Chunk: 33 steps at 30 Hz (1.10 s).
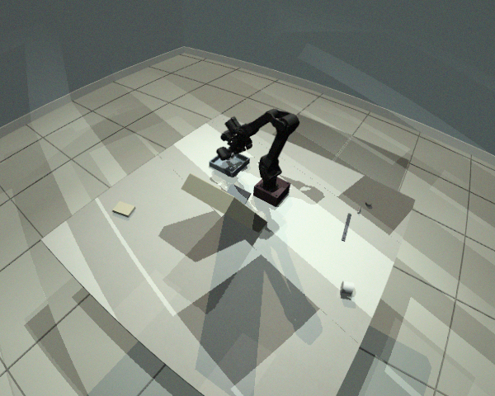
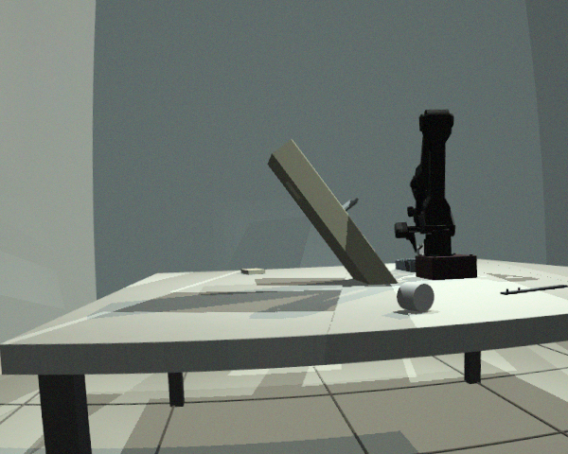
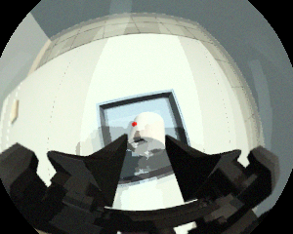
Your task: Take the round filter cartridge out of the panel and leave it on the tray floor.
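The black tool (image 3: 146, 150) pinches the pale round filter cartridge (image 3: 148, 132) above one blue-rimmed square tray (image 1: 241, 163). Beside it leans one olive slanted service panel (image 2: 323, 215); one white cylinder (image 2: 415, 296) lies well apart on the table (image 2: 176, 337).

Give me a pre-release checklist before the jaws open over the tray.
1. Filter cartridge held between the jaws: ok; the gripper is shut on it.
2. Cartridge out of the service panel: ok.
3. Gripper above the tray: ok; the wrist view frames the tray rim around the cartridge.
4. Cartridge touching the tray floor: cannot tell; the fingers hide its underside.
5. Arm free of the tray walls: cannot tell from these angles.
6. Gripper open and touching nothing, as the task ends: not ok yet.
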{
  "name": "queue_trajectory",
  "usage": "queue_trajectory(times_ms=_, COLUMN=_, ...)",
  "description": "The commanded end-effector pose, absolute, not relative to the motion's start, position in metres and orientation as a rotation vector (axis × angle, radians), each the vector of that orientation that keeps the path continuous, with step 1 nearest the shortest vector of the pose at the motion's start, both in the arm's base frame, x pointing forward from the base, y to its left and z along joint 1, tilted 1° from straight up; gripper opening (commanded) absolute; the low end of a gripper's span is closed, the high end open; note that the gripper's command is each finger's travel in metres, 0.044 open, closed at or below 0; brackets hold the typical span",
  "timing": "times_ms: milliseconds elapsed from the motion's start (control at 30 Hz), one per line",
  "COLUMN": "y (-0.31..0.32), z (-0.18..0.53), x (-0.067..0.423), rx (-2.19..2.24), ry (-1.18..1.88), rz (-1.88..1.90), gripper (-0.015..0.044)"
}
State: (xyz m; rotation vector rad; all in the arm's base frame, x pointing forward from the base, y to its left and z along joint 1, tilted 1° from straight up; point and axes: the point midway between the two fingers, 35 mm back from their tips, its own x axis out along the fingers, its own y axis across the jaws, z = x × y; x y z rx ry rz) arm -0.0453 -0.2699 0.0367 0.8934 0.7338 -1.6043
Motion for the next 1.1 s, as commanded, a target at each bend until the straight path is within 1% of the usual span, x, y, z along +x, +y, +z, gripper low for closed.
queue_trajectory(times_ms=0, y=-0.267, z=0.024, x=-0.045, rx=0.891, ry=0.737, rz=-1.603, gripper=0.0000)
queue_trajectory(times_ms=67, y=-0.267, z=0.024, x=-0.045, rx=0.891, ry=0.737, rz=-1.603, gripper=0.0000)
queue_trajectory(times_ms=633, y=-0.267, z=0.027, x=-0.045, rx=0.901, ry=0.740, rz=-1.602, gripper=0.0440)
queue_trajectory(times_ms=767, y=-0.268, z=0.036, x=-0.045, rx=0.901, ry=0.740, rz=-1.602, gripper=0.0440)
queue_trajectory(times_ms=933, y=-0.265, z=0.094, x=-0.044, rx=0.902, ry=0.742, rz=-1.601, gripper=0.0440)
queue_trajectory(times_ms=1067, y=-0.269, z=0.089, x=-0.044, rx=0.888, ry=0.732, rz=-1.603, gripper=0.0440)
